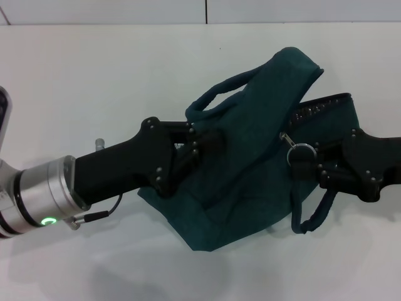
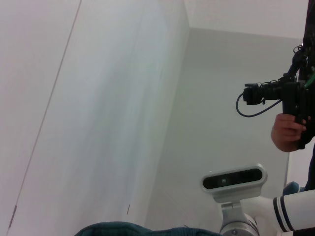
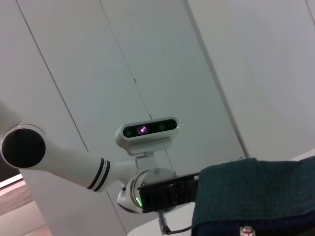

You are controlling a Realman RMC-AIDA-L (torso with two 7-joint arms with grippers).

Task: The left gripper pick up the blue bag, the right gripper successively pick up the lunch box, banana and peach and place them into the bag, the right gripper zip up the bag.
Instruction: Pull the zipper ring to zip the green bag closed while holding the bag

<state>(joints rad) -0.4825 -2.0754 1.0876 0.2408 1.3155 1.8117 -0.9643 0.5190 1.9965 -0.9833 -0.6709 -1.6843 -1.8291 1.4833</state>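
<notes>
Closest to the head camera is the robot's left arm, silver cuff with a green light, reaching in from the lower left. Its left hand (image 1: 199,145) is clamped down on a fold of the blue bag (image 1: 250,182) near one carry handle (image 1: 216,94), so the fabric bunches up around the black fingers. The bag itself reads more teal than blue and sits slumped on the white counter (image 1: 94,75), roughly in the middle, leaning toward the robot's right.

Over on that side, the right hand (image 1: 299,160) comes in from the edge of the view and is closing on the metal zipper ring (image 1: 300,150), with the zipper teeth (image 1: 319,108) running away from it along the top edge of the bag. A second strap (image 1: 313,219) hangs loose below that hand.

Neither wrist camera shows much of the work. From the left wrist view you get a wall, the right arm's wrist camera (image 2: 234,179) and a person's hand (image 2: 288,132) holding a camera rig. From the right wrist view there's a strip of bag fabric (image 3: 256,196) and the left arm's wrist camera (image 3: 147,130).
</notes>
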